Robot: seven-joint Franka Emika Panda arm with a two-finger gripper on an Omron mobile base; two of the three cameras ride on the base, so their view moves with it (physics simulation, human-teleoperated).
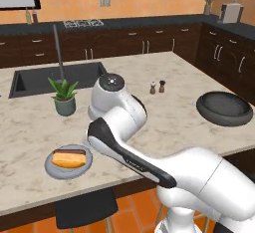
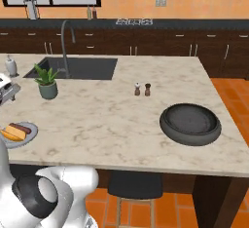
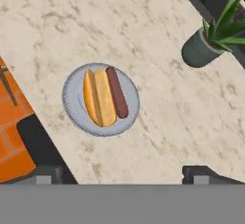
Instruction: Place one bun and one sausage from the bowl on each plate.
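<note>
A grey plate (image 3: 72,101) lies near the counter's front edge, also in the base views (image 1: 52,167) (image 2: 26,137). On it a yellow bun (image 3: 98,97) and a dark sausage (image 3: 117,92) lie side by side. My gripper (image 3: 123,173) hangs above the counter beside the plate, open, with nothing between its widely spread fingertips (image 3: 198,173). The hand shows at the left edge of the right base view (image 2: 6,89). The wide dark bowl (image 1: 224,108) (image 2: 190,123) sits far to the right, and its inside looks dark and bare.
A potted plant (image 1: 64,97) (image 3: 213,39) stands behind the plate, beside the sink (image 1: 55,77) and its tall faucet (image 1: 58,53). Salt and pepper shakers (image 1: 157,87) stand mid-counter. A black stool (image 1: 85,208) sits below the counter edge.
</note>
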